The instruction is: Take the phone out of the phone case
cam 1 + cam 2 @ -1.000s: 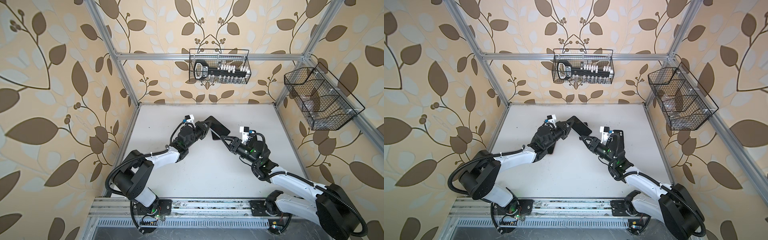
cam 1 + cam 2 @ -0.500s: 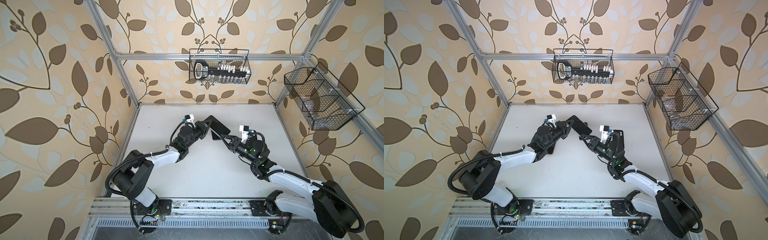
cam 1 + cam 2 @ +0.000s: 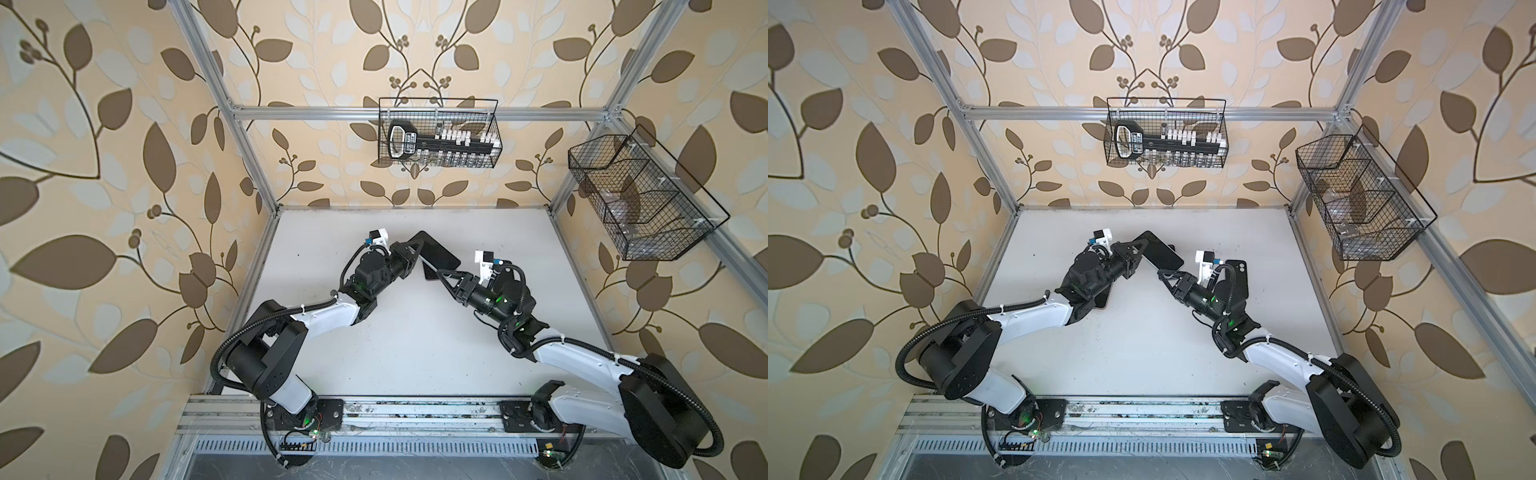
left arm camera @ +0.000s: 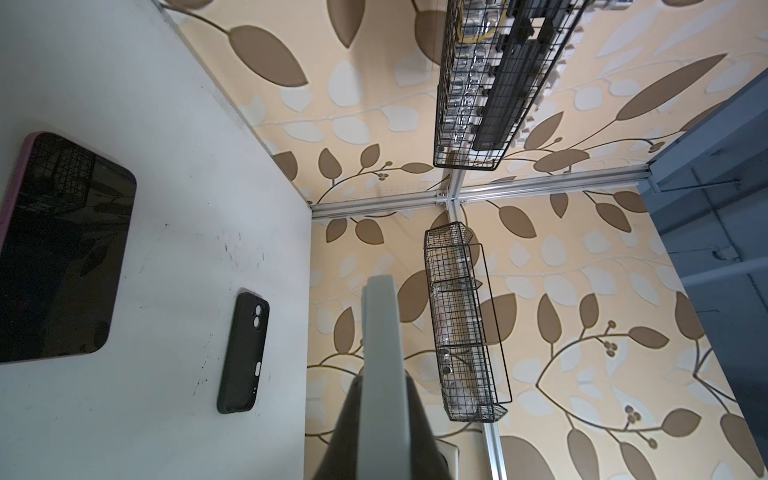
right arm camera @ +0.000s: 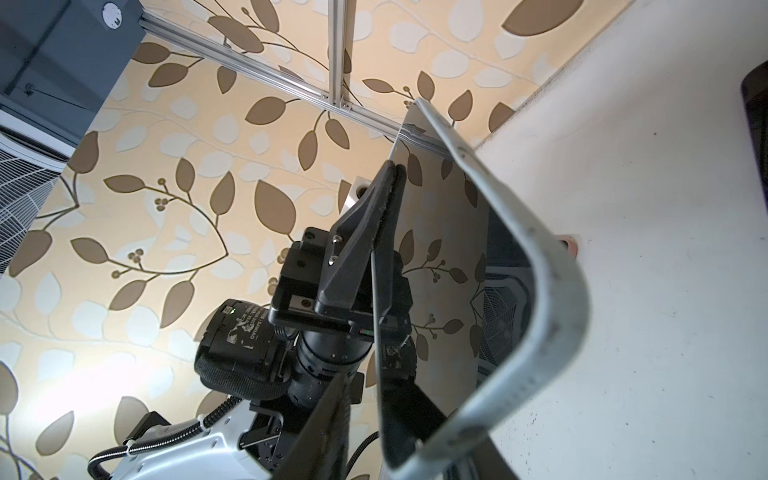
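The two robot arms (image 3: 324, 320) have white shells and round black joints. Thick ribbed black cables (image 3: 270, 316) loop beside them. Tiny green lights (image 3: 496, 298) glow. The black pointed fingers (image 5: 357, 241) look like triangles.

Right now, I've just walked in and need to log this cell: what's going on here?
The left gripper is clamped on a phone, holding it tilted above the white table. The right gripper sits at the phone's lower end; whether it grips is unclear. A black phone case lies flat on the table near the right arm.
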Controlling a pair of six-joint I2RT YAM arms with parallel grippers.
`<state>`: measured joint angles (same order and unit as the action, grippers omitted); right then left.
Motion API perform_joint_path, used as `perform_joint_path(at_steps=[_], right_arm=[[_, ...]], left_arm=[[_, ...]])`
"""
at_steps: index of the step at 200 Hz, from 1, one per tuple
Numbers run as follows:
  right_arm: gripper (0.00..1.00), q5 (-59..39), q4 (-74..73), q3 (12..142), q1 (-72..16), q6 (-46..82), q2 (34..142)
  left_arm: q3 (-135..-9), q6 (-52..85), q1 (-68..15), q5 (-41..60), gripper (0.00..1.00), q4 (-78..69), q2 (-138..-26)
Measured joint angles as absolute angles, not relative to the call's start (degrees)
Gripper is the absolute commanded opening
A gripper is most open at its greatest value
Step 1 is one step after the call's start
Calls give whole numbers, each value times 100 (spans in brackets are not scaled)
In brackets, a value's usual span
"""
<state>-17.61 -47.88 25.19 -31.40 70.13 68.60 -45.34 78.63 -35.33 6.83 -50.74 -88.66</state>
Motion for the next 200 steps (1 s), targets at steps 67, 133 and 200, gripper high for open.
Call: perform_joint_path(at_steps=[67,133,200], right_arm=[[15,-1732,-4921,2536,-3162,7091,6945],[5,-1581,-4947,2639,-3214,6904,6945],[1,-937,-3986,2867,-3503,5537,6556]], left_arm=[[-4534,8001,-3533,620,0,-5098,-8868],[-4534,8318,-3533,515,0,-5175,-8868],[-4475,8722,-3570,390,0,-4995,-8768]])
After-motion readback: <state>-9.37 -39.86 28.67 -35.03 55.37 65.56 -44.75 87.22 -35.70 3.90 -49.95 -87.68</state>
